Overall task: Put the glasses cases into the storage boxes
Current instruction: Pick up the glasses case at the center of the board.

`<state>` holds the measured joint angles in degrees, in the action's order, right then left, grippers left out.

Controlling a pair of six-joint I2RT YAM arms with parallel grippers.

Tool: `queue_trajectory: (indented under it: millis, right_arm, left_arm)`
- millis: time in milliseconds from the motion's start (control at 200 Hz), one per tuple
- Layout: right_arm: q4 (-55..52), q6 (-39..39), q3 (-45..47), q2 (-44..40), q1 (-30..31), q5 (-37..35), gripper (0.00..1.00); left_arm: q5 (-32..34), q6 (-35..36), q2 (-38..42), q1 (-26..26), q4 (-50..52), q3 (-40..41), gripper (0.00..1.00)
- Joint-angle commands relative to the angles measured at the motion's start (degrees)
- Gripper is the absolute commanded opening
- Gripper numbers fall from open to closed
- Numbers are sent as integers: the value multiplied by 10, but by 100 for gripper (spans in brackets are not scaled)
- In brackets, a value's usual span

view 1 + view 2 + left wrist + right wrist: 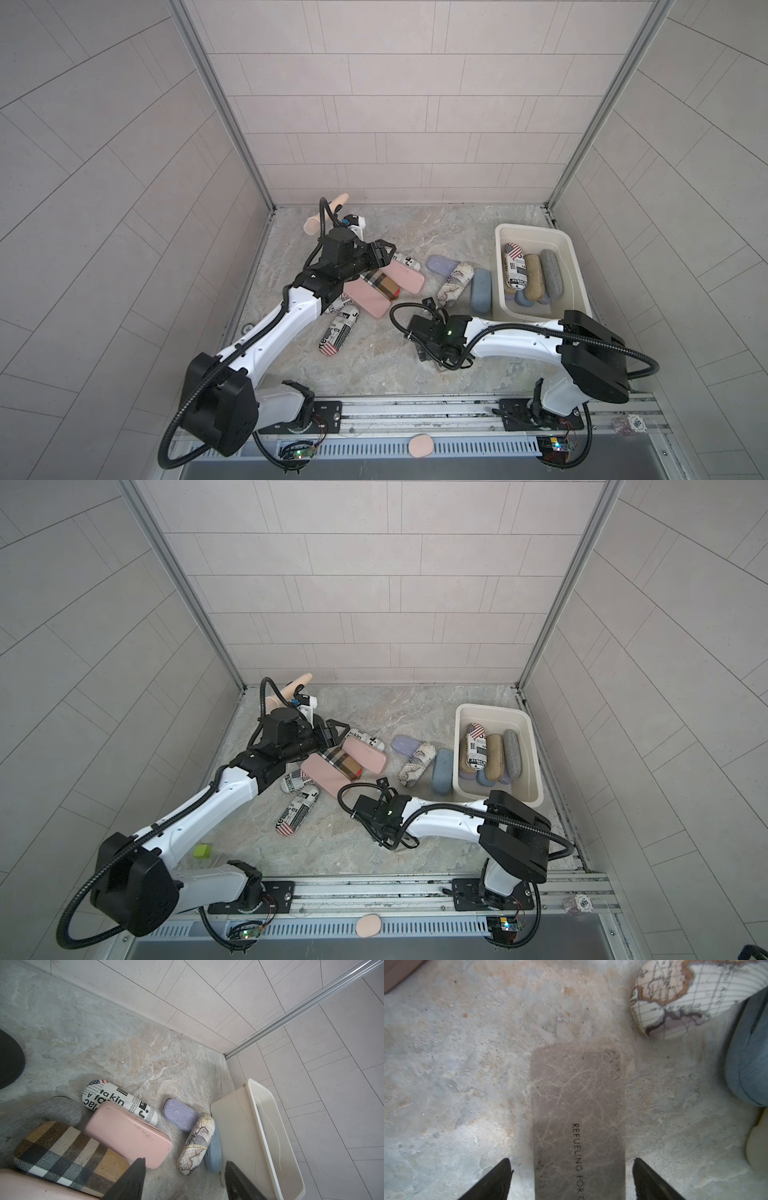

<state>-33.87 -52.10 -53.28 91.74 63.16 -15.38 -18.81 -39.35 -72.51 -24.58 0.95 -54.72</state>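
Brown case [577, 1095] flat on table [446, 1084], straddled by wide-spread right gripper [572, 1160] fingers, visible from right wrist only, hidden in both top views, left gripper [185, 1161] parted, empty, tub [532, 227] holding several cases [534, 270]

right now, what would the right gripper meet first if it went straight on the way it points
Most likely the grey-brown leather-look flat glasses case printed REFUELING FOR, lying straight ahead of the right gripper, between its open jaws with a gap each side. Depth is unclear from the wrist view.
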Motion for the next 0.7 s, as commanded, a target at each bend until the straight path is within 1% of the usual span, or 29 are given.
queue_trajectory:
  millis: [0, 180, 250, 375, 465, 570, 695]
  right_arm:
    - [18, -14, 8, 11, -7, 4, 92]
    - [35, -21, 26, 24, -8, 3, 88]
    - [35, -26, 27, 32, -8, -4, 85]
    - [50, -31, 39, 41, -8, -7, 75]
    - [60, -38, 52, 42, -8, -7, 73]
    - [65, -39, 58, 36, -7, -4, 69]
    - [69, -29, 59, 10, -8, -8, 65]
  left_arm:
    - [8, 7, 7, -3, 6, -1, 67]
    - [6, 7, 6, -3, 4, -1, 67]
    - [5, 6, 6, -3, 4, -1, 67]
    - [4, 5, 4, -3, 3, 0, 67]
    - [4, 5, 4, -3, 3, -1, 67]
    - [1, 5, 4, -3, 2, -1, 67]
    - [1, 5, 2, -3, 1, -1, 67]
